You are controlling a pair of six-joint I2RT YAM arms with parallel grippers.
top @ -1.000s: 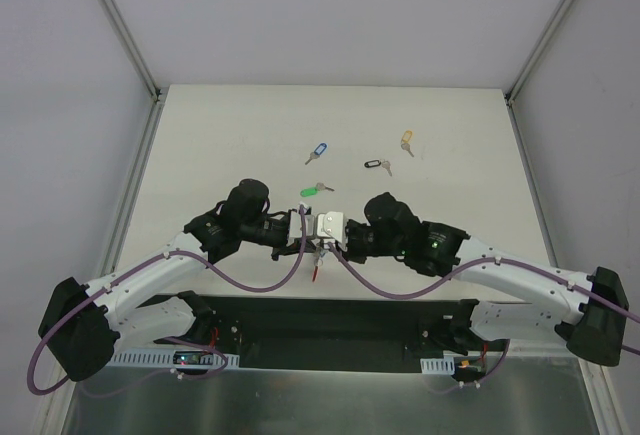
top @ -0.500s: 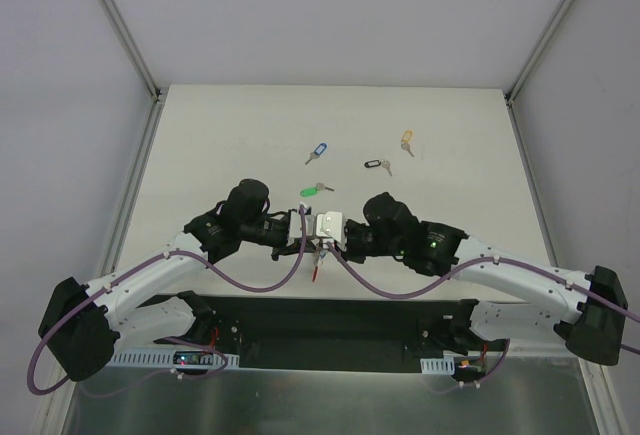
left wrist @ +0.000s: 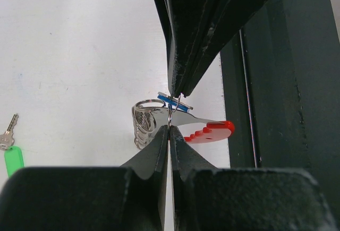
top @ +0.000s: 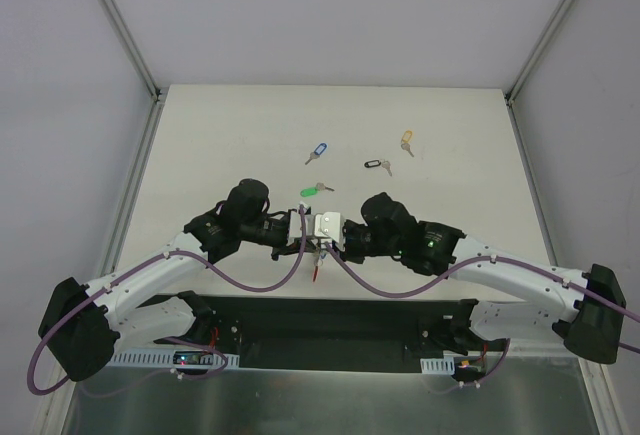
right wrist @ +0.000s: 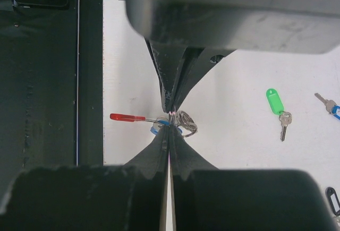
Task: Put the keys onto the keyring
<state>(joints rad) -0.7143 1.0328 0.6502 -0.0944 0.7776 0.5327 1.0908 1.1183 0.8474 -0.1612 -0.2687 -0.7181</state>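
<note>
From above, the left claw (top: 307, 235) and right claw (top: 319, 237) meet tip to tip over the near middle of the tabletop (top: 230, 155). The keyring (top: 316, 271) shows red just below them. Farther back lie a green-tagged key (top: 313, 191), a blue-tagged key (top: 317, 152), a black-tagged key (top: 376, 165) and a yellow-tagged key (top: 406, 140), all apart.

Left wrist: both claws are pinched tight on a thin wire ring (left wrist: 170, 117). The keyring's grey coils and red band and a second blue tag (left wrist: 172, 101) sit just behind it.

Right wrist: the same pinch, tips nearly touching. Whose wire it is, I cannot tell.
</note>
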